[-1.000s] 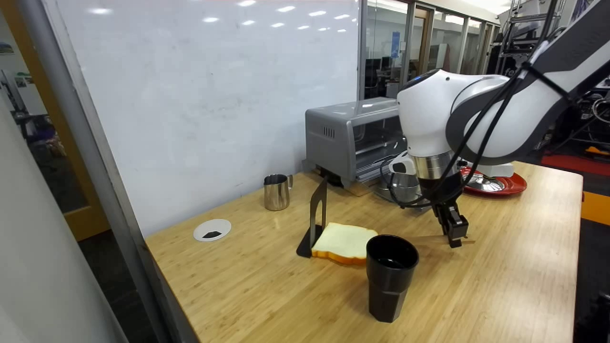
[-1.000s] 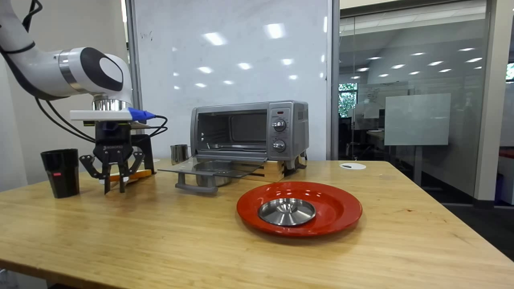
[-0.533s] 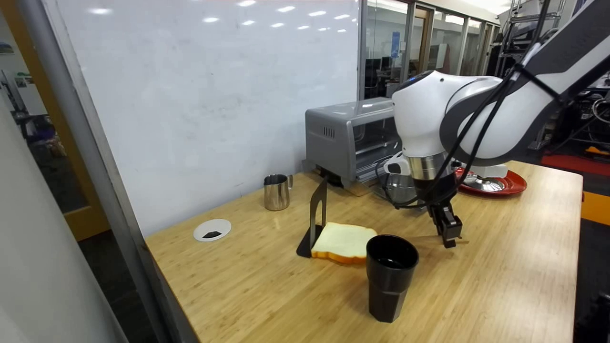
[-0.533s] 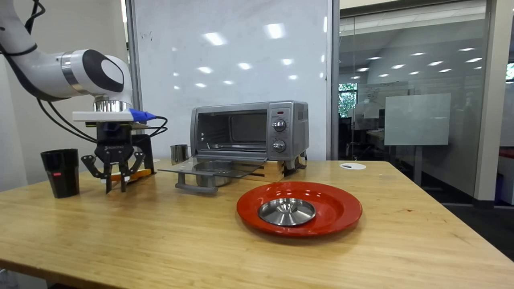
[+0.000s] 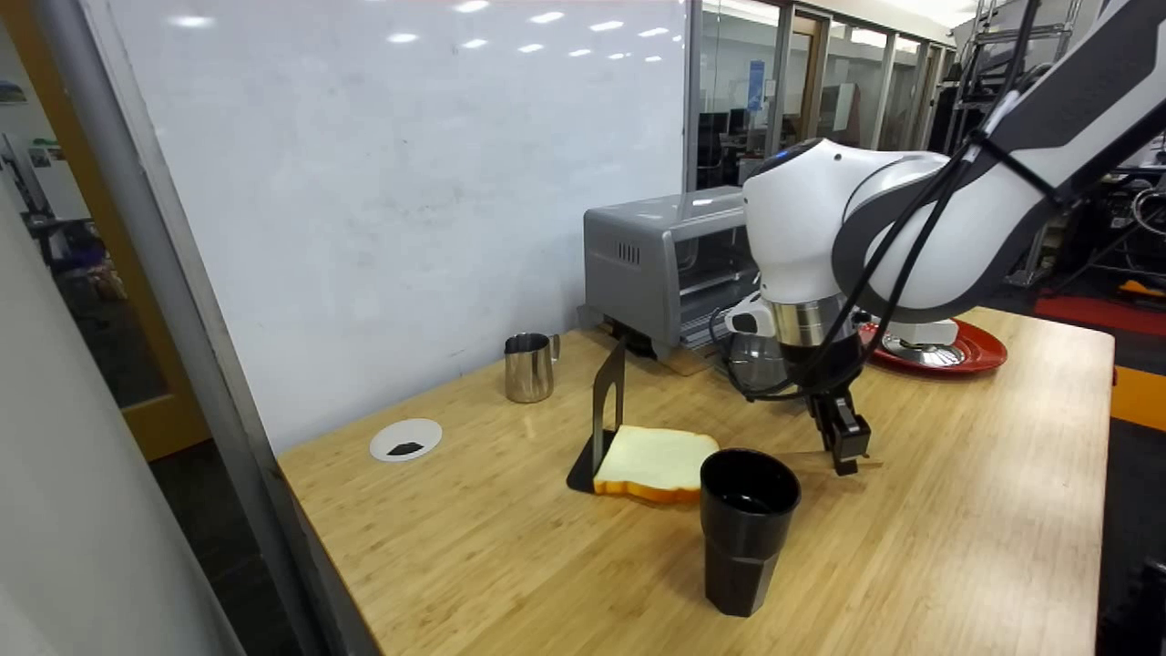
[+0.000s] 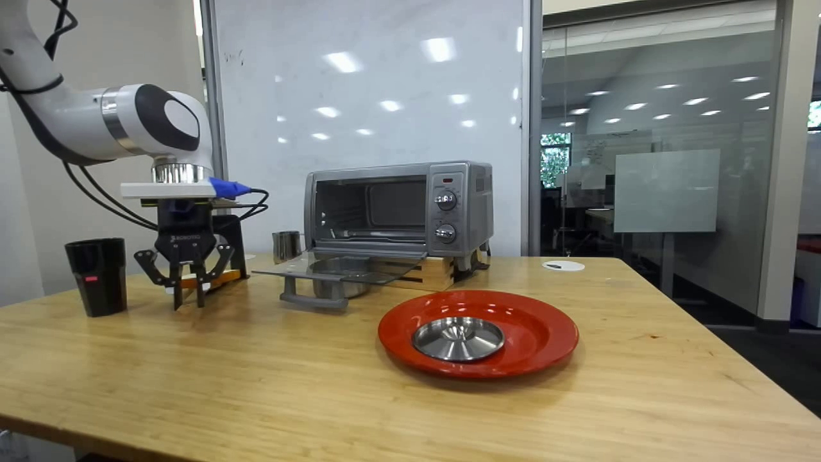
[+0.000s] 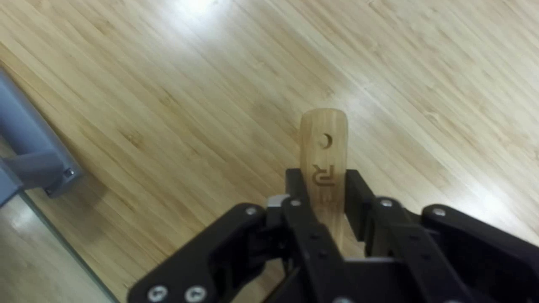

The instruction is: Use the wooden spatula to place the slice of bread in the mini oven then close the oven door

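Tool (image 6: pixel 189 296): I have its jaws clenched on the handle of the wooden spatula (image 7: pixel 323 185), the gap no wider than the wood, whose rounded end juts out beyond them.
Arm (image 6: pixel 83 125): it reaches in from the upper left of an exterior view, bends at the wrist and points the tool down, low over the tabletop (image 6: pixel 269 385); I cannot tell whether its tips touch.
Slice of bread (image 5: pixel 658 458): in an exterior view I see its pale face, just right of the black bookend (image 5: pixel 612 367); the black cup (image 5: pixel 749 533) stands in front, and the spatula's blade is hidden. In an exterior view only an orange edge shows behind the tool.
Oven door (image 6: pixel 378 268): in an exterior view it hangs lowered before the mini oven (image 6: pixel 447 216); in an exterior view my arm covers much of it.
Wrist view: door's handle bar (image 7: pixel 31 122) at left, spatula's hole and engraved letters at centre.
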`<move>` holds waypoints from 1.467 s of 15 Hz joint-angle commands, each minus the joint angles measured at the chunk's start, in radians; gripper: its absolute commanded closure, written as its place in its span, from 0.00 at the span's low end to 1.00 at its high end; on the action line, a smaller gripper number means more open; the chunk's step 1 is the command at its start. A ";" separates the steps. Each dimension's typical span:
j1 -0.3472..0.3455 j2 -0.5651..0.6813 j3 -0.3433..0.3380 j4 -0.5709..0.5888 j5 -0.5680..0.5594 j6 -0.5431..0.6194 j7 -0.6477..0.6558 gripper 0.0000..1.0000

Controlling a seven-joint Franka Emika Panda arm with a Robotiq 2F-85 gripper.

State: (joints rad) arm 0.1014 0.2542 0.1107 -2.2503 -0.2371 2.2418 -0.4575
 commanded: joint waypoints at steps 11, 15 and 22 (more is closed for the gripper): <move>-0.048 -0.002 -0.026 -0.105 -0.038 0.212 -0.005 0.93; -0.058 -0.064 -0.019 -0.159 -0.021 0.221 -0.027 0.93; -0.070 -0.285 -0.024 -0.292 0.081 0.189 -0.159 0.93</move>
State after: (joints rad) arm 0.0520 0.0975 0.0850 -2.4595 -0.2113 2.4332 -0.5358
